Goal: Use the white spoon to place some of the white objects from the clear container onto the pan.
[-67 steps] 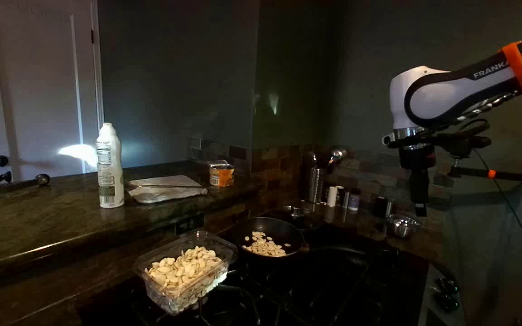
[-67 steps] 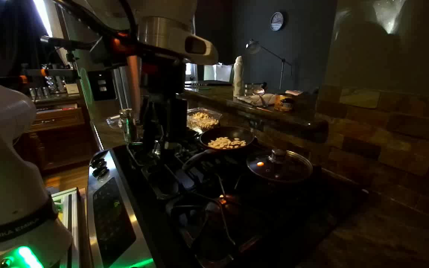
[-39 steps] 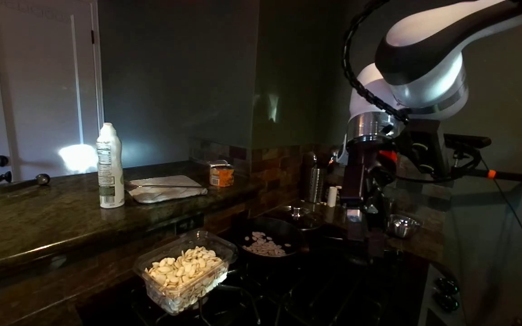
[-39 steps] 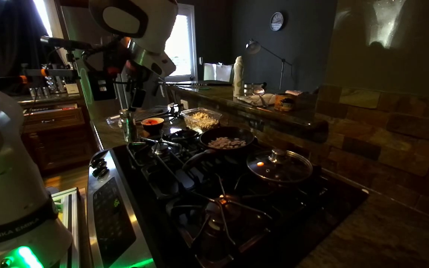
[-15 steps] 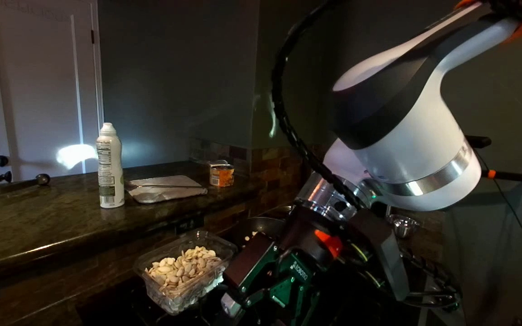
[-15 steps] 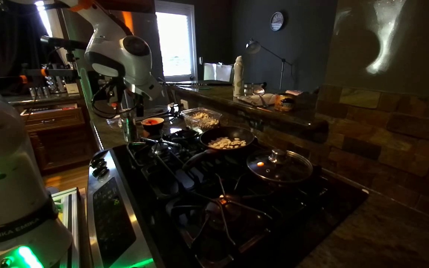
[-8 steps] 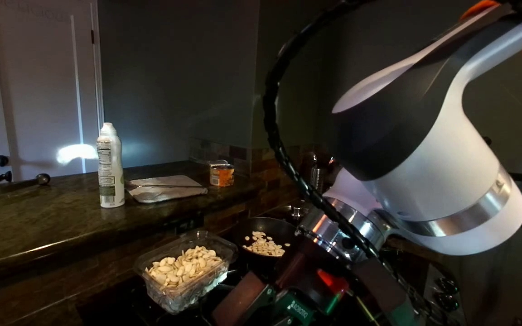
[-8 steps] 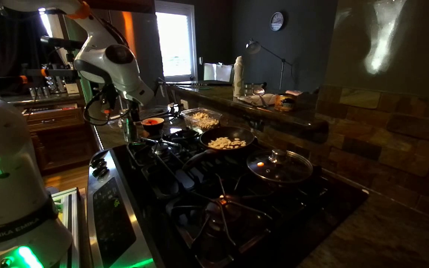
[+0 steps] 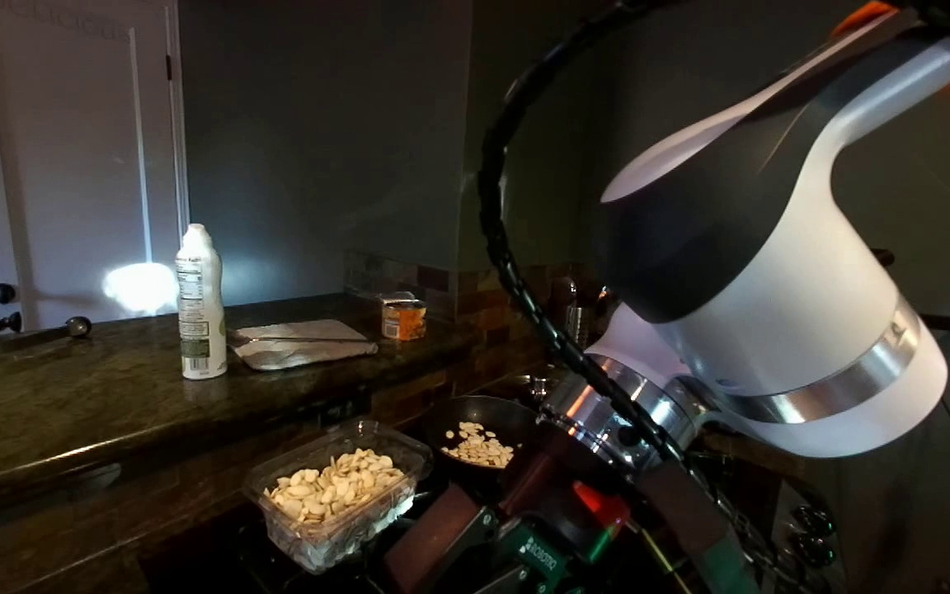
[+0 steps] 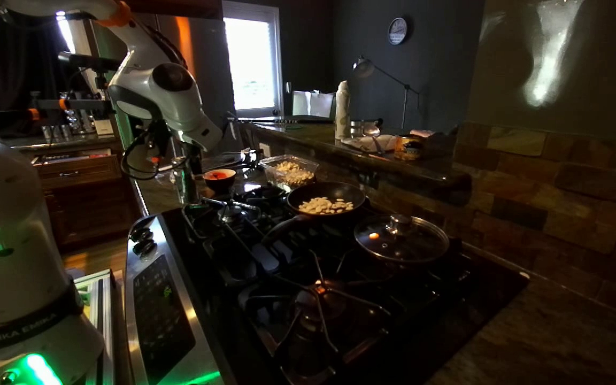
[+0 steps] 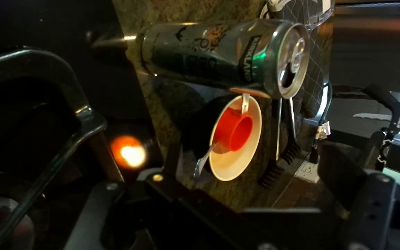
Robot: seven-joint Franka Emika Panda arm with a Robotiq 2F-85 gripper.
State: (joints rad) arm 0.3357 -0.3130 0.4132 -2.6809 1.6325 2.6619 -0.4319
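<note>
The clear container [image 9: 409, 458] stands on the stove, full of white objects [image 9: 335, 487]. The dark pan [image 9: 491, 406] stands behind it with some white objects in it; both also show in an exterior view, the pan [image 10: 343, 190] nearer than the container [image 10: 310, 160]. In the wrist view, a thin pale handle [image 11: 203, 161] leans out of a cream bowl [image 11: 233, 170] holding a red cup [image 11: 236, 133]; it may be the white spoon, but its other end is hidden. My gripper [image 11: 250, 159] is open, fingers wide apart, facing the bowl, with nothing visible between them.
A tall silver can [image 11: 221, 55] stands right beside the bowl. Black utensils [image 11: 283, 149] lie behind it. Stove grates [image 11: 47, 194] are close on the left. A glass lid [image 10: 401, 243] lies near the pan. A white bottle [image 9: 201, 305] stands on the raised counter [image 9: 71, 404].
My gripper has moved mostly sideways, and slightly down, to a low, tilted position near the bowl and can. In the last half second it has barely shifted. Container and pan have not moved.
</note>
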